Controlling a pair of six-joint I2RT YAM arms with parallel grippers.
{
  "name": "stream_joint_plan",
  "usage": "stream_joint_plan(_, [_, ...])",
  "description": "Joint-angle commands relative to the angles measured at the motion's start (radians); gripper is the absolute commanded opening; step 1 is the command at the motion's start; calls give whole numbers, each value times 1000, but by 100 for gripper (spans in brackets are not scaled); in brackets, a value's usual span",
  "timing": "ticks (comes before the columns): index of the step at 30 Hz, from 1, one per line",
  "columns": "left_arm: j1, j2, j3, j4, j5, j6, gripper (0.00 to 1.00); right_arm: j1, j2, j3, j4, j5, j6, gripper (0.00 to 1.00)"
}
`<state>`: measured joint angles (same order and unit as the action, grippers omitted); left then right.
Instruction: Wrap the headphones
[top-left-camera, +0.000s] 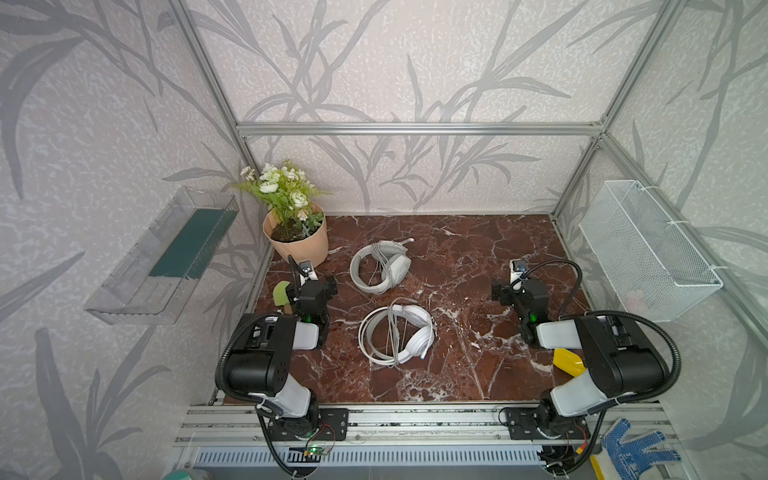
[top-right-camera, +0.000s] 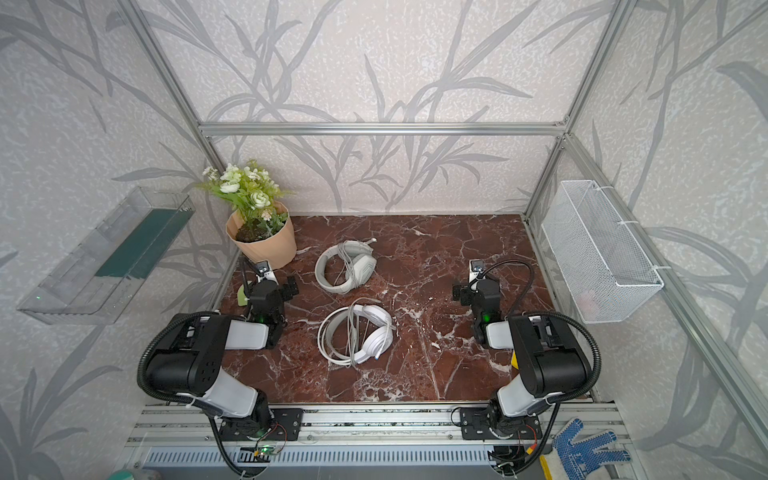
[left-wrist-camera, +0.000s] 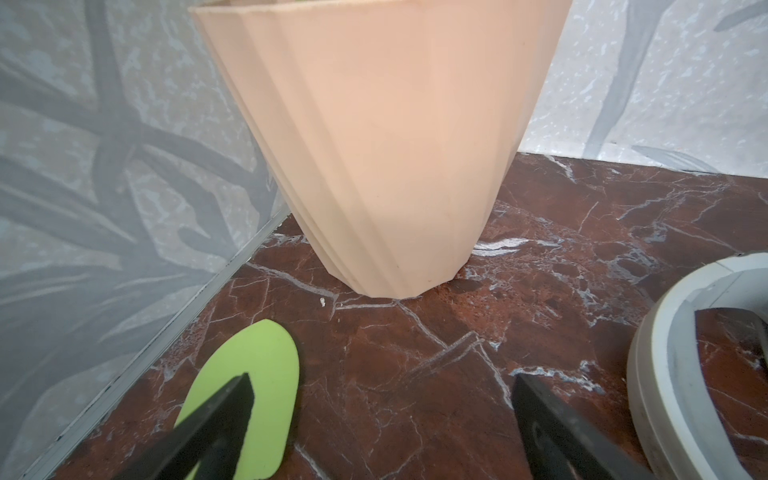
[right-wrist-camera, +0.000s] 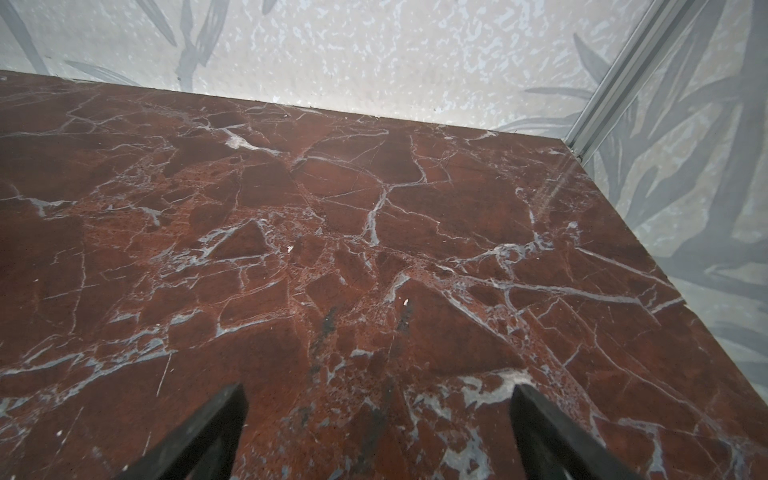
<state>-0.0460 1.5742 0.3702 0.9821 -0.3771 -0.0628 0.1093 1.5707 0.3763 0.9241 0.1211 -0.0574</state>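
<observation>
Two pairs of over-ear headphones lie in the middle of the red-brown marble tabletop (top-left-camera: 478, 257), and both show their cords already drawn across their bands: the grey plastic pair (top-left-camera: 380, 266) sits farther back, near the peach ribbed flower pot (top-left-camera: 297, 243), and the glossy white pair (top-left-camera: 397, 330) sits nearer the arms, its thin white cable (top-left-camera: 390, 328) looped several times over the headband. Whether those loops are a finished wrap or a loose tangle waiting to be tidied, I can't say from here. The left gripper (left-wrist-camera: 380, 399) hovers low over the table beside the pot, fingers (left-wrist-camera: 224, 415) spread wide and holding nothing, a lime-green flat spatula-shaped piece (left-wrist-camera: 257, 365) lying under one of them. The right gripper (right-wrist-camera: 376, 407) hangs over bare marble well to the right, fingers (right-wrist-camera: 540, 419) likewise apart and empty. Both arms stand clear of the headphones. If any winding is wanted, my judgement is one gripper should pin the band while the other keeps the slack cord taut and lays each turn snug beside the last.
</observation>
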Motion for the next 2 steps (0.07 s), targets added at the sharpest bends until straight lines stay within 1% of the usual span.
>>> stream_joint_plan(1, [-2, 10, -10, 34, -16, 18, 99, -2, 11, -7, 50, -3, -2, 99])
stream_joint_plan(2, [-2, 10, -11, 33, -14, 18, 99, -2, 10, -8, 51, -3, -3, 99])
